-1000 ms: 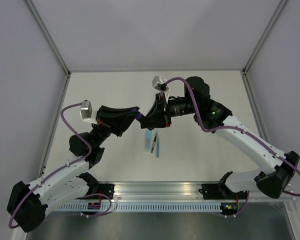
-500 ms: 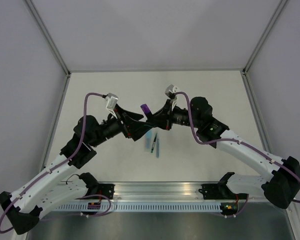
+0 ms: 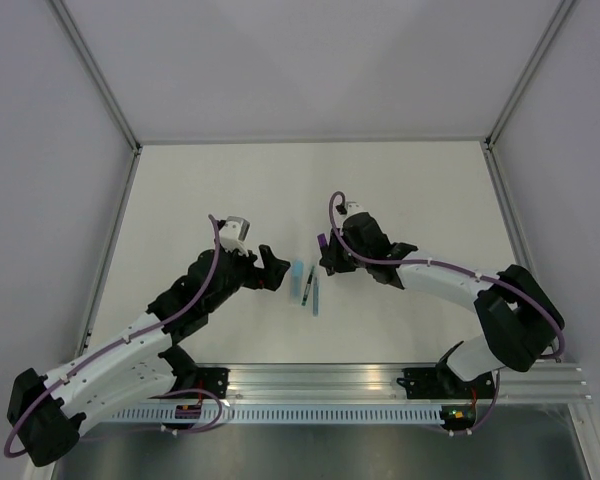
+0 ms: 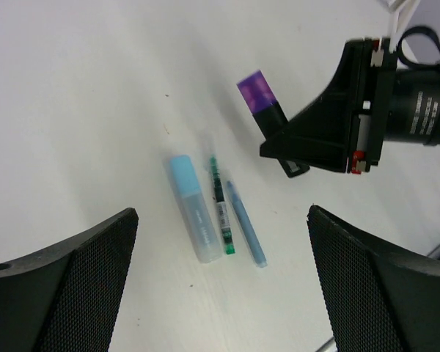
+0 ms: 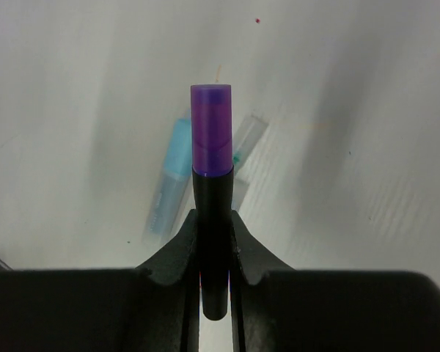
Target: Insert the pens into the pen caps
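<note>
I see the white table (image 3: 180,190) with both arms reaching in toward the pale-blue highlighter (image 3: 298,275) lying near its middle. The left arm (image 3: 130,340) comes in from the highlighter's left and the right arm (image 3: 450,280) from its right.

The left gripper (image 3: 277,268) sits close to the left of the highlighter. Its jaws are spread wide with nothing between them, and through its wrist camera I look at a slant between the two mesh-faced fingers (image 4: 81,279) at the pens.

The right gripper (image 3: 328,258) is just right of the highlighter and a little farther from the arm bases. Its jaws are clamped on the black body of the stubby marker (image 5: 212,183). The purple cap (image 5: 210,136) sits on the marker's free end, sticking out past the fingertips. I cannot tell whether the marker touches the table.

The highlighter lies flat, its solid blue end pointing away from the arm bases. A thin dark pen (image 4: 220,205) lies right alongside it on the right, roughly parallel. A thin blue pen (image 4: 246,235) lies beside the dark pen, on the side away from the highlighter.
</note>
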